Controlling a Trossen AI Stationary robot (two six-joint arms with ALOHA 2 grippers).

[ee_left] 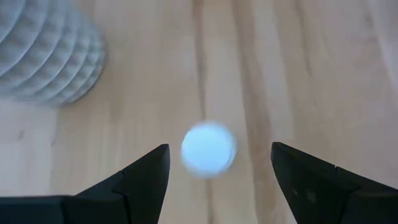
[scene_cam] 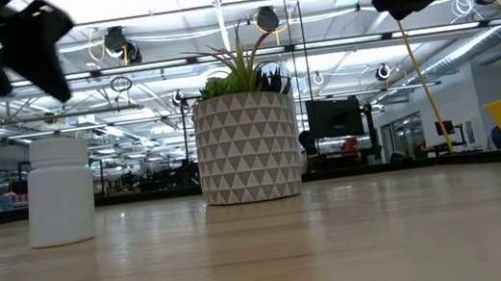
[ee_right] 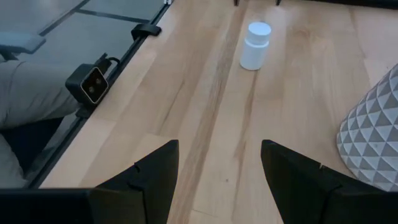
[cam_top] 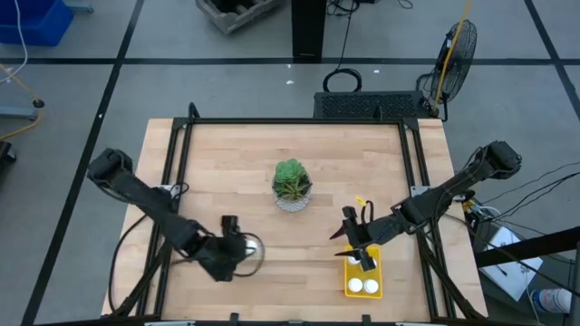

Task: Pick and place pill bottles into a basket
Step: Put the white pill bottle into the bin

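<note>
One white pill bottle [cam_top: 252, 246] stands upright on its base on the wooden table, left of the potted plant; it also shows in the low view [scene_cam: 58, 190] and the right wrist view [ee_right: 255, 45]. My left gripper [cam_top: 234, 241] hangs open above it. In the left wrist view the bottle's cap [ee_left: 208, 149] shows between the two fingers, farther down and untouched. The yellow basket [cam_top: 373, 268] sits near the table's front right with four bottles [cam_top: 362, 286] standing inside. My right gripper [cam_top: 350, 226] hovers open over the basket's far end with nothing between its fingers.
A white patterned pot with a green plant [cam_top: 292, 188] stands mid-table, between the lone bottle and the basket. A small camera [ee_right: 93, 84] sits at the table's near edge. A black frame [cam_top: 299, 121] runs along the table's left, far and right sides.
</note>
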